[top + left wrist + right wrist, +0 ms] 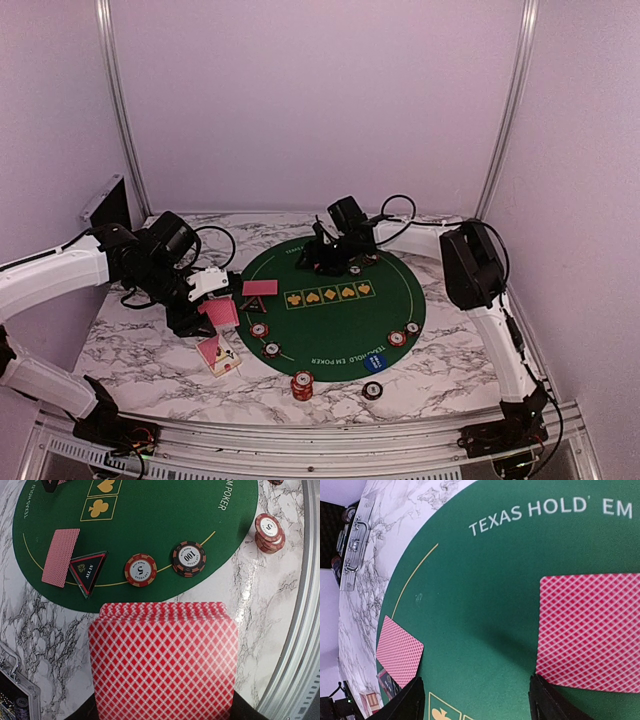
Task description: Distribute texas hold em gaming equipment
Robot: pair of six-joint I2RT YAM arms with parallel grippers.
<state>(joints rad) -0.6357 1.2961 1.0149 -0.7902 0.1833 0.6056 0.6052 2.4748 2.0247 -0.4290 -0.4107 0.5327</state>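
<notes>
Left end effector (205, 312) is clamping the card deck (162, 662), which is filling the left wrist view's lower centre. Only that view is resolving the black triangular button (88, 570), upper left. Farther back, right end effector (477, 702) is hanging open over the mat (485, 605). Only its wrist view is showing a card (590, 630) lying mid-right.

card deck (162, 665): backs up, staggered | chips (140, 570), black triangle (88, 570): mat (165, 510) edge
</notes>
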